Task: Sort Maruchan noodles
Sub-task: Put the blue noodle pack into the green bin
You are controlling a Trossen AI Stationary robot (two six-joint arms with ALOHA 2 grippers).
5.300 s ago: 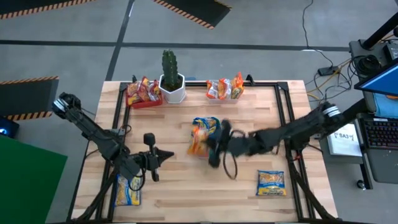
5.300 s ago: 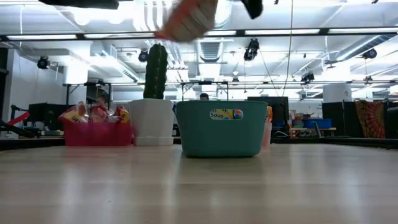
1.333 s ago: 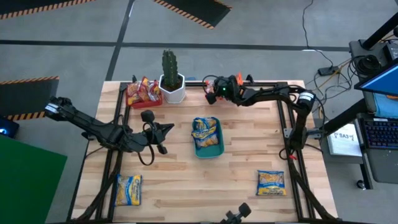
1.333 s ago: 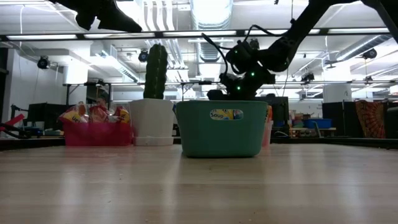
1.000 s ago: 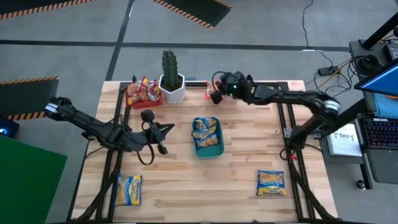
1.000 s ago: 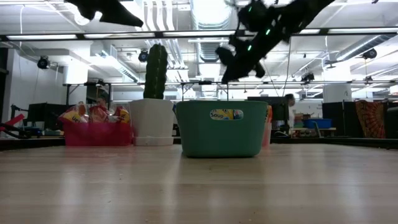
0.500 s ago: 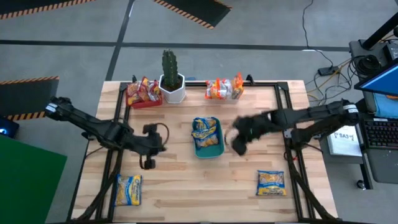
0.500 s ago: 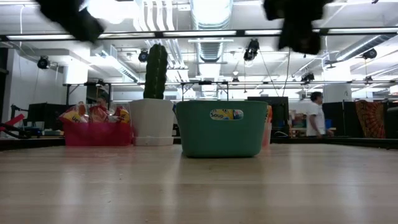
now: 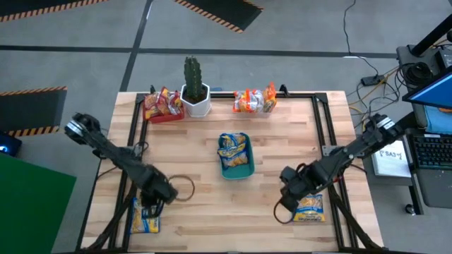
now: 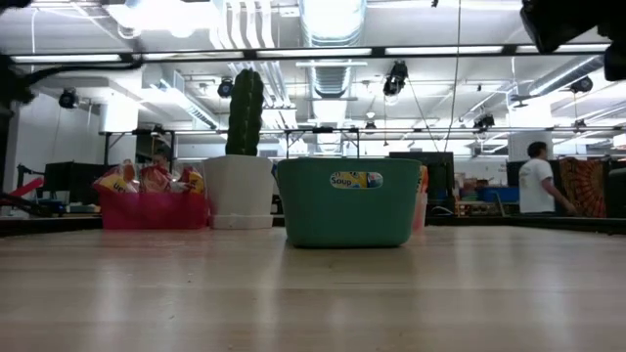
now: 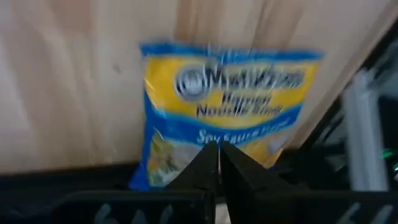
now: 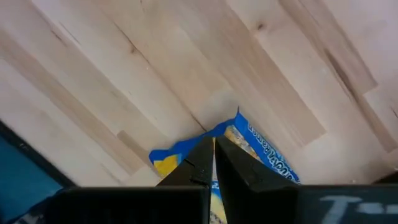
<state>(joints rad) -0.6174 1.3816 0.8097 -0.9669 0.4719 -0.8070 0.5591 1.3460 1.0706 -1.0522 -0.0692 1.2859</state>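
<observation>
- Left gripper hangs over the near left part of the wooden table, its fingers pressed together and pinching nothing.
- Just past its tips, in the left wrist view, lies a yellow-blue noodle packet, flat on the wood at the table's near left corner.
- Right gripper hangs over the near right part of the table, jaws likewise pressed together and empty; in the right wrist view the shut fingers point at the corner of a second yellow-blue packet.
- That second packet lies flat near the table's near right edge, just beside the right gripper.
- At the middle of the table stands a green tray with yellow-blue packets in it; in the low view it fills the centre, with a "Soup" label on its front wall.
- Farther back on the left, a pink tray holds orange-red packets.
- Beside it, a cactus stands upright in a white pot.
- At the far edge, right of the cactus, a group of white-red and orange packets stands on edge; what holds them cannot be made out.
- Beyond the table, a person stands in the room at the right.
</observation>
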